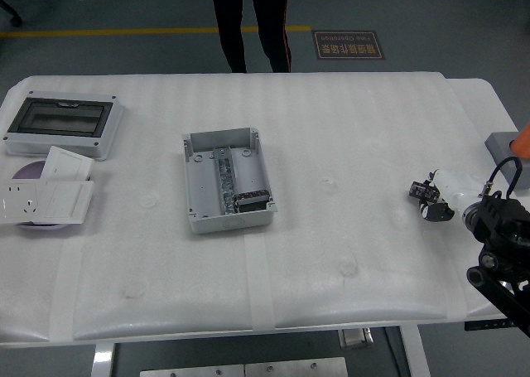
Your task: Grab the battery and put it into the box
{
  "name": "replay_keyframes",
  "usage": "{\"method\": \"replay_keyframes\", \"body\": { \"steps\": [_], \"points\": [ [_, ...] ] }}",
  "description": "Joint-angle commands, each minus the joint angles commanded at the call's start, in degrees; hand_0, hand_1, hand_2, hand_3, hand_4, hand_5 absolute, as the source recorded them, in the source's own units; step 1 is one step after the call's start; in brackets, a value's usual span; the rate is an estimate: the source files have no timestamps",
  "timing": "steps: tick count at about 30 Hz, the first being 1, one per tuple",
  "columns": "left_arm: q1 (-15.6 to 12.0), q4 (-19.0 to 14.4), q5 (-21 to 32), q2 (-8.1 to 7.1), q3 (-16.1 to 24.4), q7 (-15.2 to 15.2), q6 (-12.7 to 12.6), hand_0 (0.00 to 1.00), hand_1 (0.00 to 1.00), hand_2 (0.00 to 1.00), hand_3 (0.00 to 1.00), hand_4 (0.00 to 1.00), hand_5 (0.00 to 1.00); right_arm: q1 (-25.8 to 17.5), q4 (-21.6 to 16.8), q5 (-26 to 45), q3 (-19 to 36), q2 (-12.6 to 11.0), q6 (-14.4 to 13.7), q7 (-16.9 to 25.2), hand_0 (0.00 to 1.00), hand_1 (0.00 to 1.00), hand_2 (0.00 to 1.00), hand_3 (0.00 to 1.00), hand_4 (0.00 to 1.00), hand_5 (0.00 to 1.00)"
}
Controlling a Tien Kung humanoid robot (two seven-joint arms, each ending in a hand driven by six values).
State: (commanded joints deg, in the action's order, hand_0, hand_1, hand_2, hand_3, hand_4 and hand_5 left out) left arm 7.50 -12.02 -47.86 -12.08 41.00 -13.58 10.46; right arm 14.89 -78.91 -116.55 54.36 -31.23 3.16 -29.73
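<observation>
The battery point(419, 190) is a small dark cylinder near the table's right edge. My right hand point(432, 201) comes in from the lower right, white palm and black fingers curled around the battery, which shows at the fingertips just above the white table point(331, 128). The fingers hide only a small part of it. The box point(228, 181) is an open grey enclosure with a rail and a dark part inside. It lies left of the table's middle, far to the left of the hand. My left arm is out of view.
A grey cover with a dark window point(62, 124) lies at the far left, with white socket plates point(45, 199) in front of it. A grey block point(503, 149) sits at the right edge. A person's legs point(248, 25) stand beyond the far side.
</observation>
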Motion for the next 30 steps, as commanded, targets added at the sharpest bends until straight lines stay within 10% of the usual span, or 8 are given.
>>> {"method": "replay_keyframes", "body": {
  "steps": [16,23,30],
  "points": [
    [-0.06,-0.02,-0.71,0.08,0.4,-0.14,-0.09,0.441,0.611,0.587,0.43,0.461,0.465,2.46,-9.35,5.13,-2.43,1.17,-5.86,4.32,0.684,0.52,0.533,0.683,0.38,0.187],
    [-0.11,-0.02,-1.58,0.22,1.08,-0.79,0.24,0.441,0.612,0.607,0.431,0.465,0.469,8.79,-13.87,7.24,-9.48,6.69,-8.33,5.85,0.675,0.521,0.535,0.682,0.384,0.185],
    [-0.09,-0.05,-2.35,0.07,1.79,-1.68,0.73,0.442,0.613,0.596,0.431,0.465,0.469,15.74,-9.13,8.8,-18.04,14.09,-12.91,8.83,0.676,0.52,0.53,0.681,0.393,0.19]
  ]
}}
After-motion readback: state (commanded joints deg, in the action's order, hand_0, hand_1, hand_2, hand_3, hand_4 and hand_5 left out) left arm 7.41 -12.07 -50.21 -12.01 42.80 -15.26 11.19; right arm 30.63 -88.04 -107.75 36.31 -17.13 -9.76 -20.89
